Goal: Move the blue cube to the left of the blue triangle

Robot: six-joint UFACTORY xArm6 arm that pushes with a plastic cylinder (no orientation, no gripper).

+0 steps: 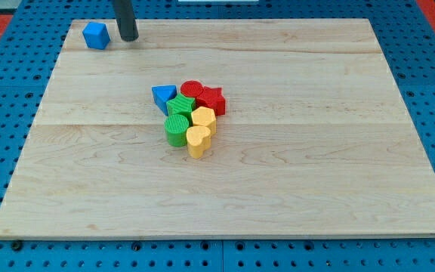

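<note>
My tip (129, 37) just beside blue cube (96, 35), at its 3 o'clock. Blue triangle (162, 97) at cube's 4 o'clock, well apart. No pincer: bare rod.

one raised, apparently front-on view, angled down over the whole board (338, 189)
</note>
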